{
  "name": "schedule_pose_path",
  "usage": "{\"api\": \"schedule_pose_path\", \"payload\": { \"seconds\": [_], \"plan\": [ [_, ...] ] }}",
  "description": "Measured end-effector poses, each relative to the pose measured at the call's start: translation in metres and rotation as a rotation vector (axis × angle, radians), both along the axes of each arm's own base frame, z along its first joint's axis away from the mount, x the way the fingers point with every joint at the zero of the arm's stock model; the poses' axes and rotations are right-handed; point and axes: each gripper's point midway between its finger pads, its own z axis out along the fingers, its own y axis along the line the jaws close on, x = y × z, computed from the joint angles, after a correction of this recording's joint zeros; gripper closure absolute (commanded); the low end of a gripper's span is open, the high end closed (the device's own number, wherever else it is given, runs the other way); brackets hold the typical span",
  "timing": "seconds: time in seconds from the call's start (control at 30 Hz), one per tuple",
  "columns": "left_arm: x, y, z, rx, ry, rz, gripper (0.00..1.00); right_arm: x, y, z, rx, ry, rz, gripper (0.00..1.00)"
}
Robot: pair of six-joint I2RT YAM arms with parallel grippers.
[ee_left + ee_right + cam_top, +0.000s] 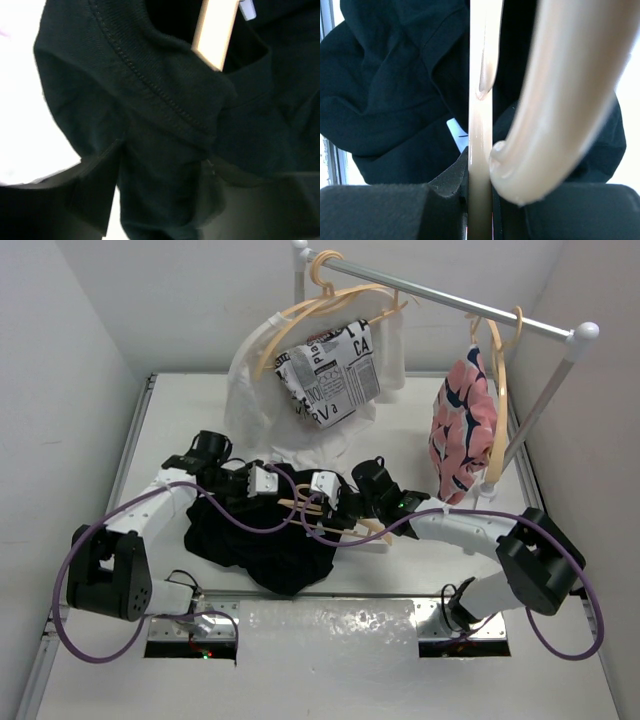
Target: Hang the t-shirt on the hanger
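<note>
Black t-shirt (150,160) fills the frame, its ribbed, stitched collar (150,85) running diagonally. Pale tan hanger (215,30) arm enters from the top, its end behind the collar, with a small white label (247,7) beside it. Fabric is bunched between the left gripper (160,215) jaws, and the white desk (20,100) shows at left.

The thin pale tan wooden hanger (215,30) runs off the left wrist view's top edge, its lower end buried behind the collar of the plain black soft t-shirt (150,125). In the right wrist view its hook is blurred (the small white label (456,132) sits half behind its stem).
</note>
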Motion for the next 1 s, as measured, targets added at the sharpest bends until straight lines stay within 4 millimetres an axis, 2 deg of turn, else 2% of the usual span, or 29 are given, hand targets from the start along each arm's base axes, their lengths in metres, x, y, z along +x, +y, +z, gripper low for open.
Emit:
{"api": "schedule_pose_path", "payload": {
  "seconds": [0.07, 0.23, 0.4, 0.53, 0.67, 0.73, 0.8, 0.9, 1.0],
  "plan": [
    [-0.002, -0.003, -0.003, -0.011, 0.021, -0.004, 0.67, 0.0, 0.0, 0.0, -0.001, 0.001, -0.002, 1.0],
    [-0.011, -0.016, 0.003, -0.083, 0.061, -0.041, 0.74, 0.004, 0.002, 0.005, 0.006, -0.007, -0.003, 1.0],
    [-0.02, -0.041, 0.026, -0.149, 0.05, -0.106, 0.68, 0.007, 0.007, 0.015, 0.016, -0.024, 0.008, 1.0],
    [-0.033, -0.062, 0.045, -0.186, 0.028, -0.175, 0.67, 0.007, 0.01, 0.024, 0.023, -0.039, 0.029, 1.0],
    [-0.034, -0.065, 0.05, -0.184, 0.028, -0.177, 0.66, 0.009, 0.012, 0.038, 0.036, -0.067, 0.042, 1.0],
    [-0.035, -0.063, 0.048, -0.174, 0.034, -0.17, 0.62, 0.01, 0.012, 0.042, 0.036, -0.074, 0.045, 1.0],
    [-0.034, -0.063, 0.048, -0.171, 0.036, -0.167, 0.63, 0.009, 0.012, 0.043, 0.031, -0.076, 0.049, 1.0],
    [-0.036, -0.062, 0.047, -0.171, 0.059, -0.15, 1.0, 0.009, 0.011, 0.043, 0.025, -0.079, 0.053, 1.0],
    [-0.034, -0.062, 0.049, -0.178, 0.067, -0.121, 1.0, 0.011, 0.011, 0.045, 0.019, -0.089, 0.057, 1.0]
  ]
}}
